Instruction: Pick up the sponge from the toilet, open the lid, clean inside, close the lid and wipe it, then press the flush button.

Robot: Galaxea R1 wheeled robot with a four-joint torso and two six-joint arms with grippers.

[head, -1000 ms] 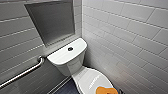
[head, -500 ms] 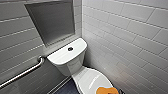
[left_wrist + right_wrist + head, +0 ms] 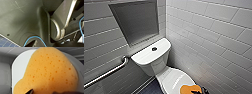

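Two tiled walls (image 3: 214,37) meet in a corner just behind the toilet (image 3: 159,67), and a grey recessed niche (image 3: 135,22) is set into the wall above the toilet's tank (image 3: 146,56). A metal grab rail (image 3: 107,73) runs along that wall beside the toilet, on the side away from the corner. The lid (image 3: 175,80) is down over the toilet's bowl.

The sponge (image 3: 191,89) lies orange face up on the front end of the lid, the end of the toilet farthest from the tank. The right hand (image 3: 203,90) is right against it, on the corner-wall side. From the right wrist the sponge looms close, with the white lid behind it. I cannot tell whether that hand grips it or stands open.

The left hand (image 3: 32,44) sits close to the robot's own dark body shell (image 3: 18,22); I cannot tell its state either.

The flush button (image 3: 154,49) sits in the middle of the tank's top, well apart from the sponge.

Only the right hand differs from a second ago: it has moved in over the sponge; sponge and view match.
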